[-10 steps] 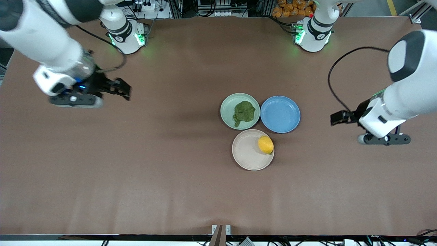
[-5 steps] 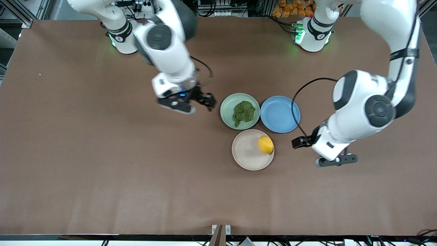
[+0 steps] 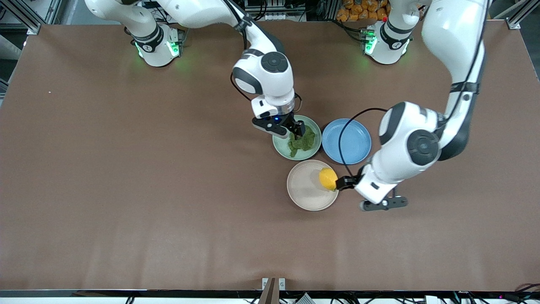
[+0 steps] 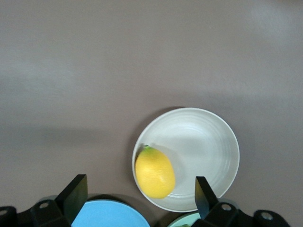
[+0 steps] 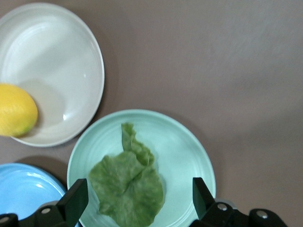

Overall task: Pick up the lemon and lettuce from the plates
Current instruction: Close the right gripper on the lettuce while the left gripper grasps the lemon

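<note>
Since the earlier front frame, both arms had been swung in: the right gripper (image 3: 296, 130) was brought over the lettuce (image 3: 302, 141) on the mint plate (image 3: 280, 142), the left gripper (image 3: 344, 182) beside the lemon (image 3: 328, 178) on the beige plate (image 3: 304, 185). In the left wrist view, open jaws were seen straddling the lemon (image 4: 155, 172); in the right wrist view, the lettuce (image 5: 127, 187) was framed likewise, so the reach was judged nearly done, with descent and closing required next.

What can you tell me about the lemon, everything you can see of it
The lemon is a small oval fruit, bright yellow and smooth-skinned, with a greenish pointed tip. It lies on its side in the beige plate, against the rim toward the left arm's end of the table, and the plate holds nothing else. The left gripper hangs open just over it, fingers wide, not yet touching it. The blue plate sits close by, farther from the front camera.
</note>
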You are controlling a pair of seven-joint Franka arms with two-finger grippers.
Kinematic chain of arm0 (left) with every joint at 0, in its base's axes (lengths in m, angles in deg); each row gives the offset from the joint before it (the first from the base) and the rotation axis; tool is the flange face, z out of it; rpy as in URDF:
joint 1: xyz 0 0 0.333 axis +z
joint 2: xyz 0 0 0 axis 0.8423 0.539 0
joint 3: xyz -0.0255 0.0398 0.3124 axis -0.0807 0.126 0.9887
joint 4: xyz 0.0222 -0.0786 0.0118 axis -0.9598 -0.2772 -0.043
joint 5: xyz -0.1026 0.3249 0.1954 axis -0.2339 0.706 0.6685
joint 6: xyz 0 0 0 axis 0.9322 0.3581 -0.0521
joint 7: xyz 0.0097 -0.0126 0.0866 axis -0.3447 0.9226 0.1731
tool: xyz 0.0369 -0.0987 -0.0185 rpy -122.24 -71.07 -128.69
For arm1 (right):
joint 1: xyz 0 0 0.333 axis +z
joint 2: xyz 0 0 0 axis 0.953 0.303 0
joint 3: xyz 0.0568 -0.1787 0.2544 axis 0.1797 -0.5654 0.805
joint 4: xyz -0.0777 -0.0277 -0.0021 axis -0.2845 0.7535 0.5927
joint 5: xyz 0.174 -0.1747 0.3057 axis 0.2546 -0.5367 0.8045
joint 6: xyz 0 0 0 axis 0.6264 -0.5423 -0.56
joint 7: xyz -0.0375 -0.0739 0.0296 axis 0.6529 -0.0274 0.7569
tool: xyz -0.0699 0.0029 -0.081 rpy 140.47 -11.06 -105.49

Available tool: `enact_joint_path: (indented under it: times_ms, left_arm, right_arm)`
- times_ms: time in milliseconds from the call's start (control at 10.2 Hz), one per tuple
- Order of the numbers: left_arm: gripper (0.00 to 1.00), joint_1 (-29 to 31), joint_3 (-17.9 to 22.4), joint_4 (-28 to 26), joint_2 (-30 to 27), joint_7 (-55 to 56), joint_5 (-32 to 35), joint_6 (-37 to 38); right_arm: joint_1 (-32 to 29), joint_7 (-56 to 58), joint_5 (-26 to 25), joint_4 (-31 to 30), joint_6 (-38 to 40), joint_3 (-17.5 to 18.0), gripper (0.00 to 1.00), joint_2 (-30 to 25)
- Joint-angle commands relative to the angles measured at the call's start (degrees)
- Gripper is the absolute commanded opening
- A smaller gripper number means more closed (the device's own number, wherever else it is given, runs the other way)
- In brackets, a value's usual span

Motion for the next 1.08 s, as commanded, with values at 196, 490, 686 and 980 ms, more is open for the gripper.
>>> enact_joint_path:
  times_ms: [196,490,686,980]
  left_arm:
    - [1.00,-3.9,0.9,0.8,3.9,4.9,4.6,-0.1]
    - [1.00,-5.5,0.9,0.9,7.2,7.9,9.1,-0.2]
    - [1.00,-6.0,0.9,1.0,9.0,8.5,9.7,-0.4]
    - [1.00,-6.3,0.9,1.0,11.4,9.3,9.7,-4.3]
  right_arm:
    - [3.8,-2.8,-8.4,6.1,0.8,-0.6,0.88,5.8]
    - [4.3,-3.4,-15.1,11.6,0.7,-0.8,0.84,11.1]
    - [4.5,-3.6,-20.0,12.3,-0.7,-0.9,0.84,13.1]
    - [5.2,-5.1,-24.3,12.4,-1.0,-1.4,0.84,14.8]
